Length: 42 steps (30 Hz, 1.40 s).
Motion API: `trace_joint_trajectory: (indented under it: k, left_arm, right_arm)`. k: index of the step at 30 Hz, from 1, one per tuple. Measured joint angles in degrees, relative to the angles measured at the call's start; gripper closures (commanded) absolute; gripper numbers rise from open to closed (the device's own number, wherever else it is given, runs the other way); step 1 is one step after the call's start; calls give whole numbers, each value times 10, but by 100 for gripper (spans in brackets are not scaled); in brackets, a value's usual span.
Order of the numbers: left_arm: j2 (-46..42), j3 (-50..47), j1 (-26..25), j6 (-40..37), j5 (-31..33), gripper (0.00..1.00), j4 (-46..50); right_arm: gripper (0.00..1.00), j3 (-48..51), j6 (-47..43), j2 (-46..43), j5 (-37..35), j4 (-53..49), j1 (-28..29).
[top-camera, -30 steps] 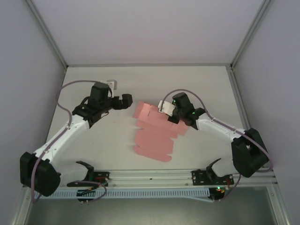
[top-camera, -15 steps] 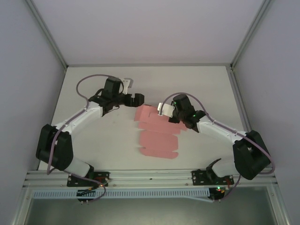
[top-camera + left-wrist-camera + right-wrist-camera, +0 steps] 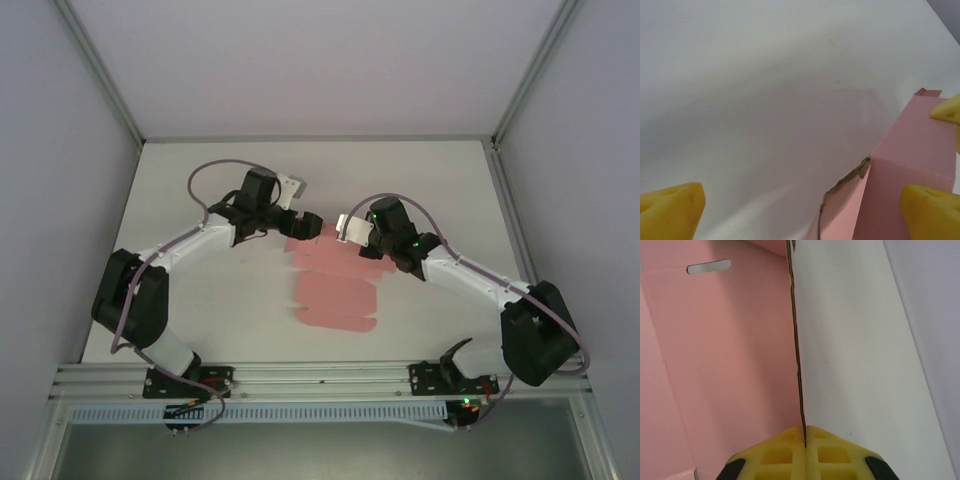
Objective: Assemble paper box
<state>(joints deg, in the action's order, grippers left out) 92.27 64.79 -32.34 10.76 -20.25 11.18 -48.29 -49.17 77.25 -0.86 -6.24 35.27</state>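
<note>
The paper box (image 3: 338, 288) is a flat pink die-cut sheet lying mid-table, with its far part folded up. My right gripper (image 3: 364, 236) is shut on the raised far right edge. In the right wrist view the card's thin edge (image 3: 798, 355) runs straight into the closed yellow fingertips (image 3: 785, 450), and the pink panel (image 3: 720, 365) with a slot (image 3: 709, 266) lies to the left. My left gripper (image 3: 306, 227) is open at the sheet's far left corner. In the left wrist view a raised pink panel (image 3: 912, 150) stands by the right fingertip (image 3: 932, 212), with the jaws wide apart.
The white table (image 3: 450, 185) is walled on both sides and at the back, with metal posts at the corners. An aluminium rail (image 3: 320, 376) with both arm bases runs along the near edge. Bare table lies left and right of the sheet.
My left arm swung right and its open gripper reached the sheet's far left corner. The sheet straightened slightly. The right gripper kept its hold.
</note>
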Motion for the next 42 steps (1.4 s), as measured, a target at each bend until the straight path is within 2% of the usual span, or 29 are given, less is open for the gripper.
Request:
trace_joint_trajectory:
  k: [8,15,18,26,38,42]
  left_arm:
    - [8,-3,-30,3,25,0,-41]
    - [-10,-71,-84,87,154,0,-169]
    - [-12,-81,-93,114,180,0,-202]
    - [-47,-97,-97,129,183,0,-216]
    - [-230,-181,-47,133,136,0,-178]
    - [-277,-212,-10,139,123,0,-156]
  right_arm:
    - [100,-12,41,-3,5,-27,-1]
    - [100,-13,106,-3,34,-57,-8]
    - [100,-5,121,-10,37,-43,-8]
    - [100,69,116,-67,-24,78,8]
    - [100,68,113,-57,-36,97,15]
    - [100,68,113,-58,-37,98,15]
